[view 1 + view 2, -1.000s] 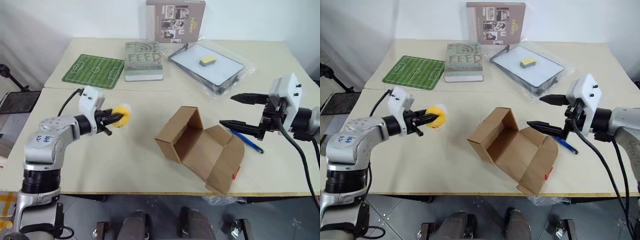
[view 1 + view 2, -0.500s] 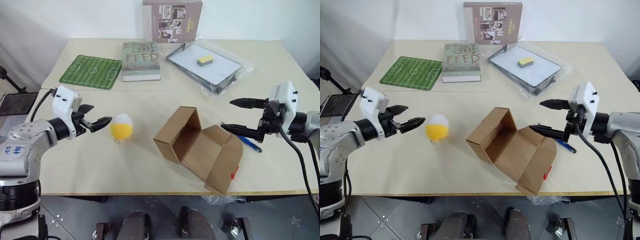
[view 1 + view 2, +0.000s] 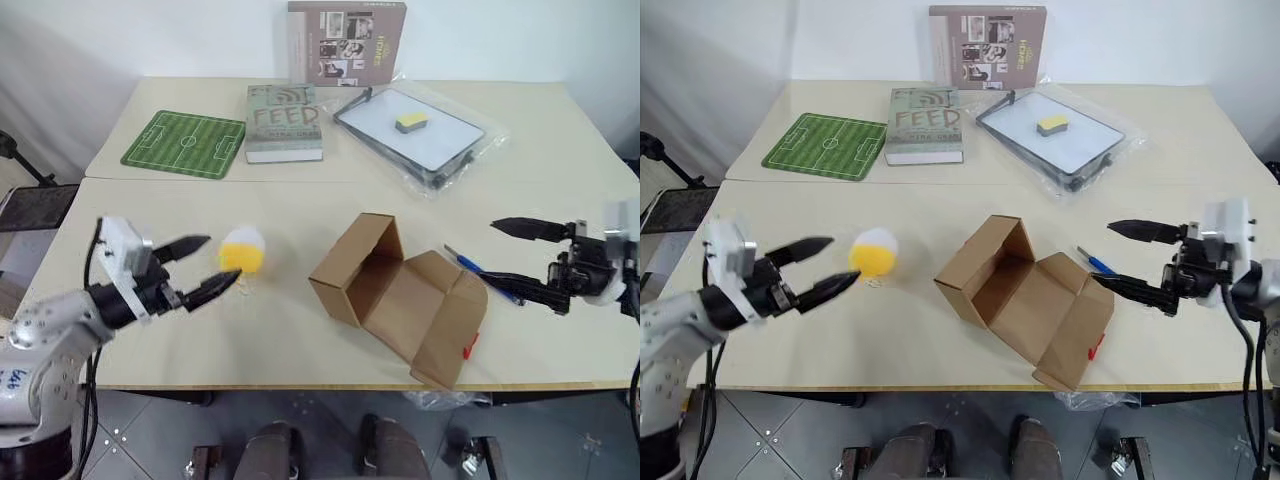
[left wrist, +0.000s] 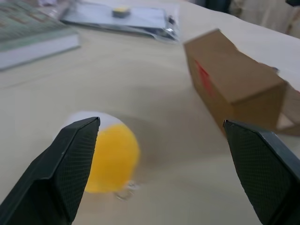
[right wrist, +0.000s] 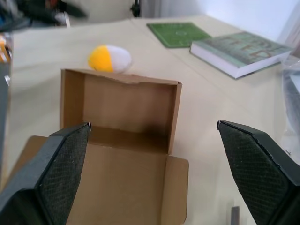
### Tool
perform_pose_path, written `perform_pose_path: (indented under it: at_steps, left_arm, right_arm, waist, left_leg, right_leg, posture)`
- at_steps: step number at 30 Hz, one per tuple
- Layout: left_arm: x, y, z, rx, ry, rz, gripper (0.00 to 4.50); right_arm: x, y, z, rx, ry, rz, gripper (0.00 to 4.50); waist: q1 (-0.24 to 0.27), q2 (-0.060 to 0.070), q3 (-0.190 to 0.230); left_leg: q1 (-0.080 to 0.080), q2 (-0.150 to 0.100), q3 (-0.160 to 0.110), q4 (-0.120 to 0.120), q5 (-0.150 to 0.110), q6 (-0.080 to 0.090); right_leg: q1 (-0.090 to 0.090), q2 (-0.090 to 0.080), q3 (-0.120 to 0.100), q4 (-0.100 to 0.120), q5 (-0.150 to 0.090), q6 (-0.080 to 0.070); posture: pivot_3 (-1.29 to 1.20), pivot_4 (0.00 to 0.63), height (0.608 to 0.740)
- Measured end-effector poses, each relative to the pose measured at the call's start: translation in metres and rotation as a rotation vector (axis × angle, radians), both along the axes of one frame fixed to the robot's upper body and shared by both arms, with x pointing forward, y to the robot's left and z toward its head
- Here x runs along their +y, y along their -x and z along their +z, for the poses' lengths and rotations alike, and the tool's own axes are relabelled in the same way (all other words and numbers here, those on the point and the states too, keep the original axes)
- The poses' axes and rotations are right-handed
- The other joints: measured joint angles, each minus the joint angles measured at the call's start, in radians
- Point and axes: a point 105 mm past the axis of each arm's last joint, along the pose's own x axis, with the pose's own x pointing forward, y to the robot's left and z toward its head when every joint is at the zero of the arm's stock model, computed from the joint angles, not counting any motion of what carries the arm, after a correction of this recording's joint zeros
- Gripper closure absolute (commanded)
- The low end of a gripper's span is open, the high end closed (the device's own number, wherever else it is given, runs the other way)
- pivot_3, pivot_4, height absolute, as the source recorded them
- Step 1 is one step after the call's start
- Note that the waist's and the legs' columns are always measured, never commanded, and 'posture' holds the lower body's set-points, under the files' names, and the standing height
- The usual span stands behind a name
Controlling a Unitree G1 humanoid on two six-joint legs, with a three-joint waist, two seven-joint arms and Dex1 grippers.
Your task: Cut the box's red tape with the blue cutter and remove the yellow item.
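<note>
Brown cardboard, one box open, one yellow item, two tools gaping, empty

Left hand, fingers spread wide, frames the yellow item lying free on the desk, with the box bearing the red tape beyond, and a book farther off.

Brown box with red tape, yellow-and-white item, blue cutter, green pitch-lined mat, grey-green book, cream bench, black pincer fingers.
</note>
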Motion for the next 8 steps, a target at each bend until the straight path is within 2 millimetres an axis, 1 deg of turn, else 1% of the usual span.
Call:
perform_pose_path:
  at_steps: [2,4,6,8]
  left_arm:
    - [0.003,0.007,-0.008,0.011,0.008,-0.024,0.03]
    - [0.007,0.015,-0.017,0.03,0.01,-0.043,0.03]
    - [0.013,0.022,-0.03,0.064,0.017,-0.06,0.03]
    - [0.017,0.026,-0.036,0.084,0.02,-0.068,0.03]
  right_arm:
    - [-0.009,0.002,-0.006,0.014,0.009,-0.026,0.0]
    - [-0.019,0.003,-0.017,0.044,0.024,-0.063,0.0]
    - [-0.023,0.006,-0.027,0.067,0.045,-0.08,0.0]
    - [-0.024,0.007,-0.031,0.065,0.048,-0.093,0.0]
  waist:
    - [-0.001,0.0,0.0]
    - [-0.001,0.0,0.0]
    - [-0.002,0.002,-0.001]
    - [-0.002,0.002,-0.001]
  left_leg:
    - [0.001,0.0,0.001,0.0,0.0,0.0]
    - [0.001,0.0,0.002,0.0,0.0,0.0]
    - [0.001,0.0,0.002,0.0,0.0,0.0]
    - [0.002,0.001,0.002,0.0,0.0,0.0]
  right_leg:
    - [0.0,0.0,0.001,0.0,0.0,0.0]
    - [0.0,0.0,0.002,0.0,0.0,0.0]
    - [0.0,0.0,0.002,0.0,0.0,-0.001]
    - [0.0,0.0,0.002,0.001,0.0,-0.001]
  posture:
    - [0.0,0.15,0.74]
    - [0.0,0.15,0.74]
    - [0.0,0.15,0.74]
    - [0.0,0.15,0.74]
